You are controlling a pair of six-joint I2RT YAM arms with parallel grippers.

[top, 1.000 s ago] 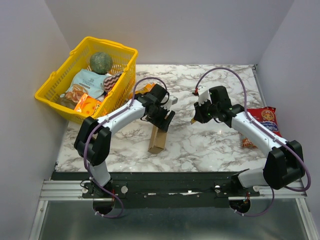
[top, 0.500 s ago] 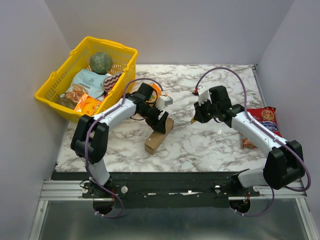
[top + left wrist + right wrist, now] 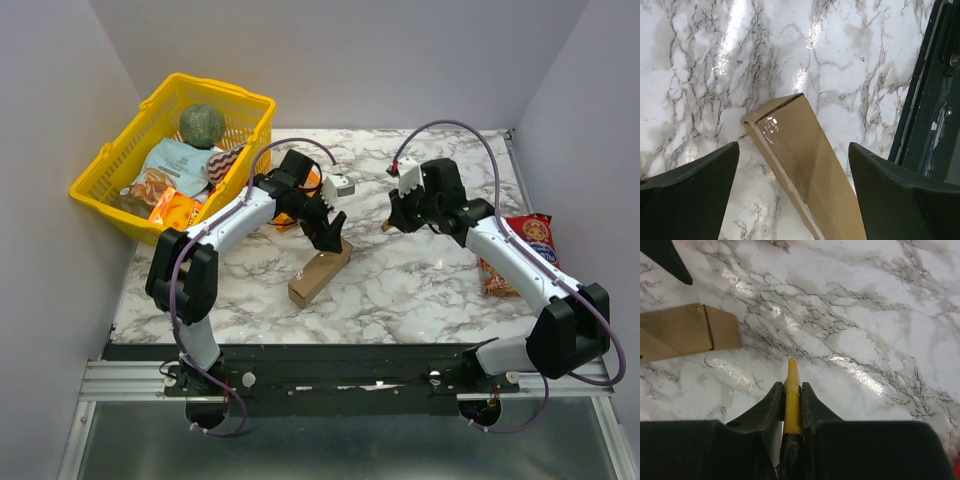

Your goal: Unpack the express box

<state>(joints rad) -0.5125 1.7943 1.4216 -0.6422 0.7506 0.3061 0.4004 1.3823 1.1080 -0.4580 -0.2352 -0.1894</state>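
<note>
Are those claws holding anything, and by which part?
The right gripper pinches a slim yellow tool by its back part, with the pointed tip sticking out. The left gripper is open and holds nothing.

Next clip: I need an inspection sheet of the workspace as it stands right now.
Surface: marble table, glare patches, no spills seen.
Job's things: express box lying on the table, looks closed.
Clutter: yellow basket far left holding snack packets and a green ball; red snack bag at right.
Grippers: left gripper open, straddling the box; right gripper shut on a yellow tool.
Cables: purple cables looped above both arms.
Surroundings: plain walls; an orange packet on the table beside the basket.
</note>
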